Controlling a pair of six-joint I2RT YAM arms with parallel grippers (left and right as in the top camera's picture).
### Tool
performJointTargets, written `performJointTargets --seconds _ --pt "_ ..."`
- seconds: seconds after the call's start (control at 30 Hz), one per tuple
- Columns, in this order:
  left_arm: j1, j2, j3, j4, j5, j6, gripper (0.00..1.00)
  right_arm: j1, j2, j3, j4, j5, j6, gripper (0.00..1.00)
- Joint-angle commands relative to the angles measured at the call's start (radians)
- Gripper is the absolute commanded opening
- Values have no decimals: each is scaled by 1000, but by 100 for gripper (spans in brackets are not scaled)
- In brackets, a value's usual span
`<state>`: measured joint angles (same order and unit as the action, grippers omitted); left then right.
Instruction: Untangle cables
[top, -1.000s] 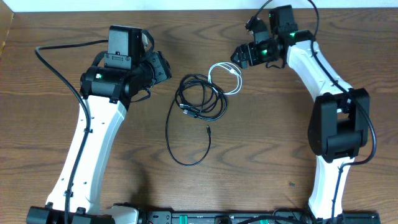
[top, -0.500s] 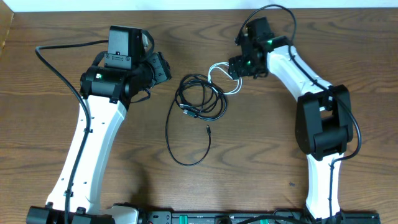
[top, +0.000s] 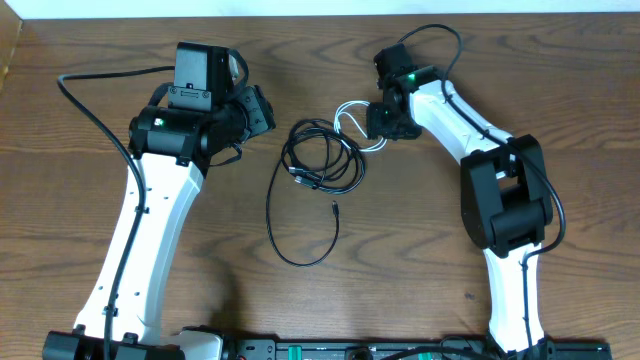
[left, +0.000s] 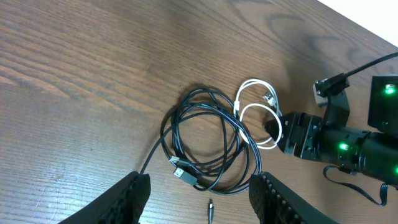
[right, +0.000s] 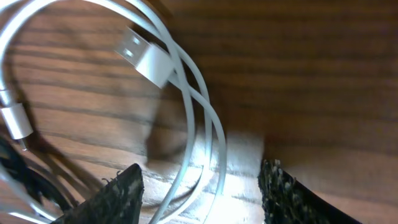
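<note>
Wooden table (top: 420, 225): coiled black cables (top: 308, 178) touch a looped white cable (right: 148, 60), straddled by gaping right claw (right: 202, 186); left claw (left: 202, 199) gapes.

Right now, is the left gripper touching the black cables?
Apart. The overhead view shows bare table between the left gripper and the black cables.

One white cable (right: 149, 59), black cables (left: 180, 172) (count unclear, tangled), two arms (top: 150, 230) (top: 520, 200).

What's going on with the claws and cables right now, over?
Left claw open, empty. Right claw open, straddling white cable. Black cables coiled, overlapping the white one.
</note>
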<state>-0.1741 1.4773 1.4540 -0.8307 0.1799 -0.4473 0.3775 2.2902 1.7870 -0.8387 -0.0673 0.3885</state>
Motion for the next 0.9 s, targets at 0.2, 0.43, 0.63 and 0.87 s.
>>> performJointTargets --seconds 0.2,0.43,0.63,0.87 --pt "0 8 9 -3 -13 9 57 67 28 -16 -42 145 94 44" --pt "0 8 9 -7 -13 9 57 60 67 -16 -70 157 94 7" --pt "0 8 9 -10 -13 9 58 -28 45 34 -74 196 84 1" --pt "0 8 9 -10 -13 9 58 -235 37 161 -85 188 12 1"
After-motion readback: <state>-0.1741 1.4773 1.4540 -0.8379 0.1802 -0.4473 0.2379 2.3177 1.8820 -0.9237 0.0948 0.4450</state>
